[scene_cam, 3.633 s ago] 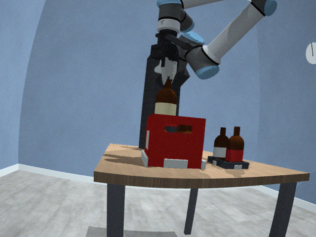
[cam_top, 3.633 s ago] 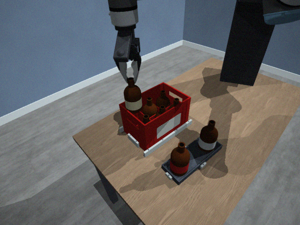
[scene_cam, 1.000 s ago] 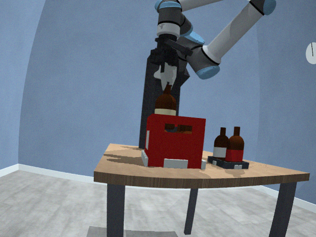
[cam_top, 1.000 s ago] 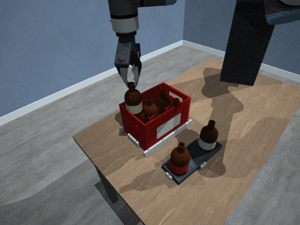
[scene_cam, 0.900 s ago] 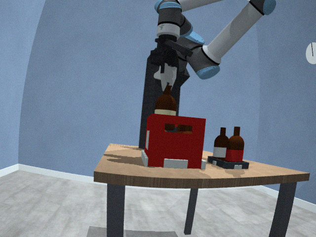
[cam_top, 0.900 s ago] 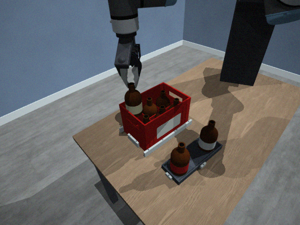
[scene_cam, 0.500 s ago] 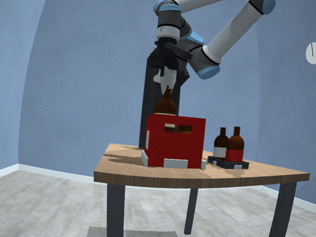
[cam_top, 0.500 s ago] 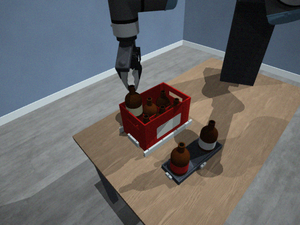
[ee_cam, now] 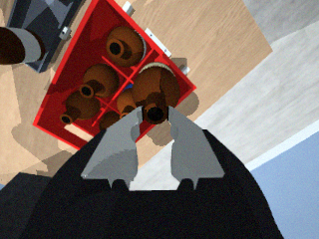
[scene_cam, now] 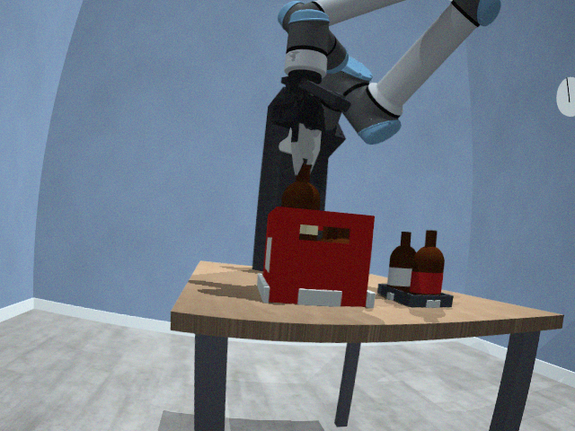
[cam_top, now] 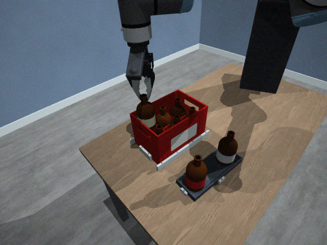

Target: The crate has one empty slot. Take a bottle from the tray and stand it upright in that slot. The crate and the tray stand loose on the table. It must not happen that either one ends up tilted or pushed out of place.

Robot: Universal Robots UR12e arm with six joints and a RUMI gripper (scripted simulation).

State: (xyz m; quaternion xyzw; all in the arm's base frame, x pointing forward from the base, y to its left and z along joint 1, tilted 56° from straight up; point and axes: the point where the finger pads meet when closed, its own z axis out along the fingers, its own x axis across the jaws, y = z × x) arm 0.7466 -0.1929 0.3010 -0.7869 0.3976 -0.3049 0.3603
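Gripper (cam_top: 143, 92): closed on the neck of a brown bottle with cream label (cam_top: 145, 112), fingertips either side of the mouth.
Held bottle: upright, directly below the gripper, lower body inside the left corner slot of the red crate (cam_top: 182, 137), shoulders above the rim.
Tray (cam_top: 211, 172): right of the crate, on the table (cam_top: 263, 171), carrying a red-labelled bottle (cam_top: 195, 172) and a white-labelled bottle (cam_top: 227, 148).
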